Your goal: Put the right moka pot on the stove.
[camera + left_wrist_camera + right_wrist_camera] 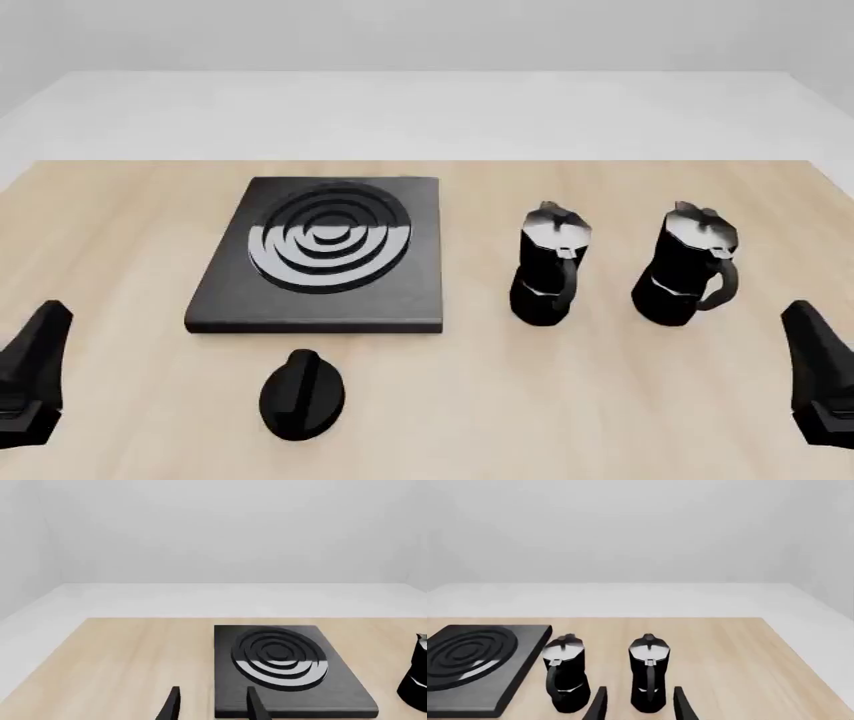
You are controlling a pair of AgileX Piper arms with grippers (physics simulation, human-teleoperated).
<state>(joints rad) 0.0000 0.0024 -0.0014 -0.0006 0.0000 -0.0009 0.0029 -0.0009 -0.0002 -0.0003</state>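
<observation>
Two glossy black moka pots stand upright on the wooden table. The right moka pot (686,265) (648,675) has its handle toward the near side; the other pot (547,265) (566,675) stands to its left. Left of both lies the stove (320,258) (280,665) (474,655), a flat black slab with silver-grey rings and nothing on it. My right gripper (817,365) (639,707) is open at the near right edge, the right pot just beyond its fingers (680,705). At the near left my left gripper (38,368) (213,707) is open and empty, short of the stove's front edge.
A small black oval knob (302,395) lies on the table in front of the stove. The light wooden table (534,400) ends at a white floor behind. One pot's edge (417,675) shows at the side of the left wrist view.
</observation>
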